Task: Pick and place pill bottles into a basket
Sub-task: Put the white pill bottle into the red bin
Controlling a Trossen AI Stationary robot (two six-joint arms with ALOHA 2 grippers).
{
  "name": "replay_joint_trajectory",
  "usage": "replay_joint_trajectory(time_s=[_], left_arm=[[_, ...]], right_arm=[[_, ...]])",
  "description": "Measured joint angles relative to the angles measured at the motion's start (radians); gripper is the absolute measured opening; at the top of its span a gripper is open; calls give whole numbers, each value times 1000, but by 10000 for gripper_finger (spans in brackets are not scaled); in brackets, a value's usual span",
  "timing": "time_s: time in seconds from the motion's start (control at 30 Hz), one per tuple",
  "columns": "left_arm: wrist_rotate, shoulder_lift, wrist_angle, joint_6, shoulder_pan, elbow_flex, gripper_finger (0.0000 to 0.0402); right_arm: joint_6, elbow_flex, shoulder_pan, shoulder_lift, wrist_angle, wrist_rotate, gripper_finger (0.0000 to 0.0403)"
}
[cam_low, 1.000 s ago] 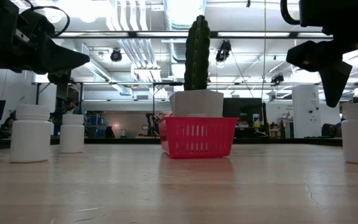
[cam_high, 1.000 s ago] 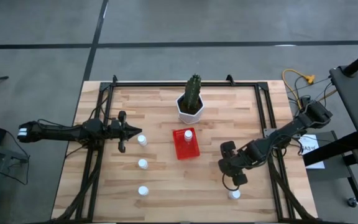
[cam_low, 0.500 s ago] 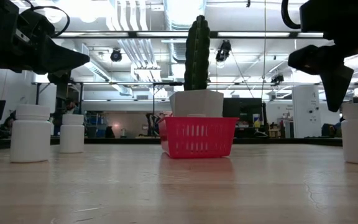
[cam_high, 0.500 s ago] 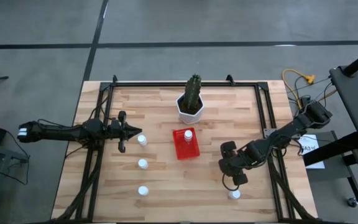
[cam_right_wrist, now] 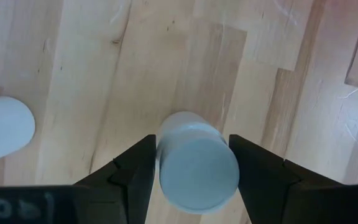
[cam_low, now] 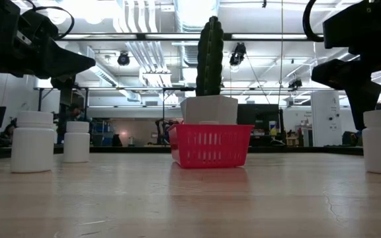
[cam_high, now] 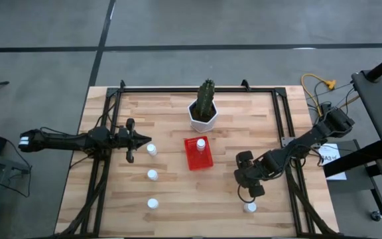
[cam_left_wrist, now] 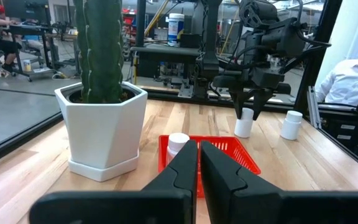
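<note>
Pill bottles are spread over the wooden table [cam_high: 171, 199]: 3 stand in a loose column on the left [cam_high: 152, 174], 1 stands upright inside the red basket [cam_high: 197, 156] near the middle, and 1 stands toward the near right edge [cam_high: 249, 207]. Seen from the right wrist, a further bottle [cam_right_wrist: 2, 129] lies just beside the target. The basket sits just in front of the white pot with the cactus [cam_high: 204, 109].

The right gripper [cam_high: 251, 192] hangs just over the near-right bottle [cam_right_wrist: 197, 162], its fingers spread open on either side of the cap, not yet touching it. The left gripper [cam_high: 132, 139] waits on the left side, fingers closed on nothing, near the top bottle of the column.

My judgement of the risks: the bottle looks slightly off-centre between the fingers, so 1 finger could reach it first and tip or push it away. The neighbouring bottle is close enough that a finger may knock it on the way down. A grip only on the smooth round cap could slip during the lift toward the basket.
</note>
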Motion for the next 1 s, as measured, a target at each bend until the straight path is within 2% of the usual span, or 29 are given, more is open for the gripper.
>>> replay_joint_trajectory(time_s=[0.37,0.63,1.0], left_arm=[[0,0,0,0,0,0,1],[0,0,0,0,0,0,1],[0,0,0,0,0,0,1]], right_arm=[[0,0,0,0,-5,-19,187],[-4,0,0,-1,-4,-26,146],[-51,5,-18,0,-8,-16,146]])
